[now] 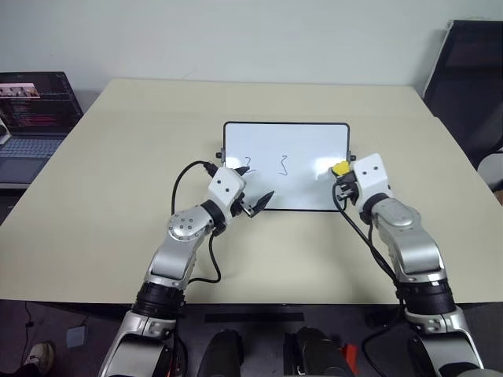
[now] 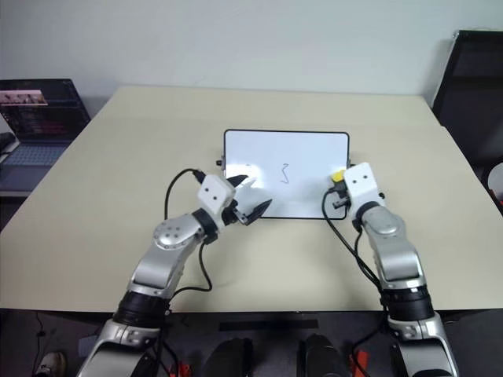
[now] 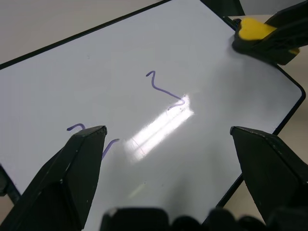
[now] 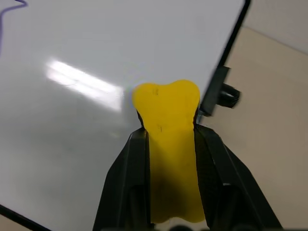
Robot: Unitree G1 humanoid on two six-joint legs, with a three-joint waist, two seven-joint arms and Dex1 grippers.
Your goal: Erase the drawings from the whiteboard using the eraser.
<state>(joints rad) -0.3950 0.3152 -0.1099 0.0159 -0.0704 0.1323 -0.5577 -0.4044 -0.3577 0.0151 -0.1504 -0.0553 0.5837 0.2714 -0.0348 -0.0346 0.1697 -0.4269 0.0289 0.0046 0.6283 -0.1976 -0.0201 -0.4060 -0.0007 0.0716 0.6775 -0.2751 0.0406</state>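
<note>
From the head, the glossy white black-framed whiteboard is lying mid-table, the right claw pinching the small yellow eraser at its right edge. In the left wrist view, the left claw is gaping wide, empty, over two purple squiggle drawings. The right wrist view shows bare board under the eraser — wiping seems underway; next, I'd judge, a sweep toward those marks.
</note>
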